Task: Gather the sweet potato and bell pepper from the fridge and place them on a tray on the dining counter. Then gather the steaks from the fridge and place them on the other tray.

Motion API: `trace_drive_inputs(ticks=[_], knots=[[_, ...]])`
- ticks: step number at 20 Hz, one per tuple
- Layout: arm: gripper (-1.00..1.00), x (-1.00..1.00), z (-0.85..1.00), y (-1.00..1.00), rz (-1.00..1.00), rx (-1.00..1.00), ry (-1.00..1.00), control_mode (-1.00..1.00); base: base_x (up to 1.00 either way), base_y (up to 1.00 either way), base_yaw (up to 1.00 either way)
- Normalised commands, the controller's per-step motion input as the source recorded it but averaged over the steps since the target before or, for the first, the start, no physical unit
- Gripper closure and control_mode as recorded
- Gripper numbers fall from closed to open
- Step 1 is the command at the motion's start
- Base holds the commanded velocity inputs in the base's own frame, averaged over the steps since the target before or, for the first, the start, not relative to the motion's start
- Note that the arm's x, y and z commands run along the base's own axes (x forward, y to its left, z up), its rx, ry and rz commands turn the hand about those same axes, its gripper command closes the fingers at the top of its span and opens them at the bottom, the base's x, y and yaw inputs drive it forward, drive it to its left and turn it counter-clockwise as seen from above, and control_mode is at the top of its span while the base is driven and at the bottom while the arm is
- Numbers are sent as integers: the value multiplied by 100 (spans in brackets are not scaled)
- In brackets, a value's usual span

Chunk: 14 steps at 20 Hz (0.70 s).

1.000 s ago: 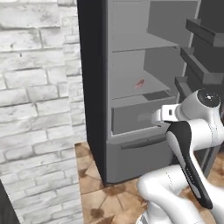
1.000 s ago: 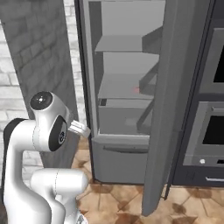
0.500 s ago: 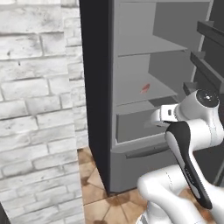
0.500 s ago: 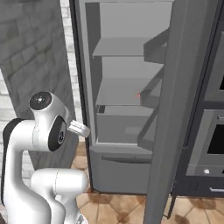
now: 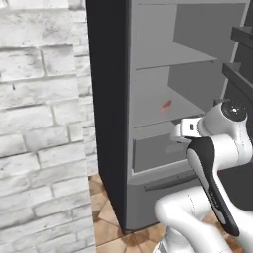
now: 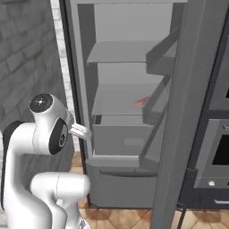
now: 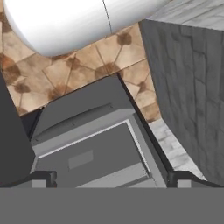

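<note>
The grey fridge (image 5: 106,99) stands open in front of me, its shelves (image 6: 129,53) bare except for the thin red steaks on the middle shelf. Below that shelf is a closed grey drawer (image 5: 153,150) (image 6: 120,138). My gripper (image 7: 113,178) points down over the drawer (image 7: 100,157) and the fridge's bottom edge, its jaws wide open with nothing between them. The arm is folded up in front of the fridge, well short of the steaks. The sweet potato, bell pepper, trays and dining counter are out of view.
The open fridge door (image 6: 192,112) stands to the right, with its door shelves (image 5: 242,74) jutting inward. A pale brick wall (image 5: 39,123) flanks the fridge on the left. A dark oven stack (image 6: 219,147) is at the far right. Brown tiled floor (image 7: 87,61) lies below.
The whole picture has shifted and the fridge looks larger: the base has driven closer to it. The arm keeps its folded pose and the gripper stays open.
</note>
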Motion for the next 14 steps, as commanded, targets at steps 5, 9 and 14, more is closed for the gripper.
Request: trace_drive_inputs(ticks=[5,9,14], knots=[[-100,0,0,0,0,0,0,100,45,0,-9],[-100,0,0,0,0,0,0,100,40,0,-13],[-100,0,0,0,0,0,0,100,31,0,-17]])
